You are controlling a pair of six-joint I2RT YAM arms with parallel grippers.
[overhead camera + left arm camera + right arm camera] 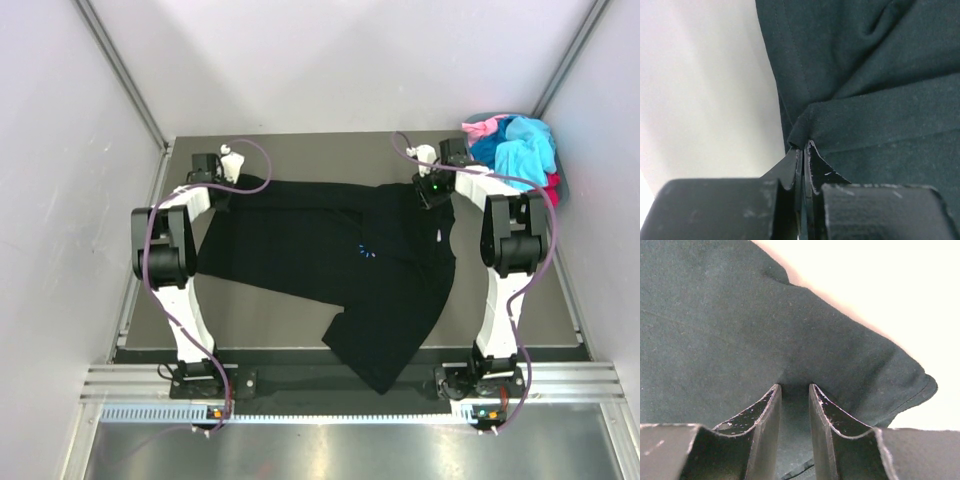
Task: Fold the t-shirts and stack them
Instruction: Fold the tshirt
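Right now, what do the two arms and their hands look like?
The left arm and right arm are white links with black joint housings, each trailed by a looping purple cable. A green light glows near the right wrist. The left hand and right hand have black, scuffed, tapering fingers.

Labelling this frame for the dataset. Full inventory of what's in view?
black t-shirt: one, black, spread across the table and reaching its near edge
logo: one, light blue, on the shirt's chest
basket: one, grey-blue, far right corner
heaped t-shirts: count unclear, turquoise, blue, pink and red, piled in the basket
table: one, dark grey, under the shirt
left gripper: one, black fingers, shut on the shirt's far left edge
right gripper: one, black fingers, clamped on the shirt's far right edge
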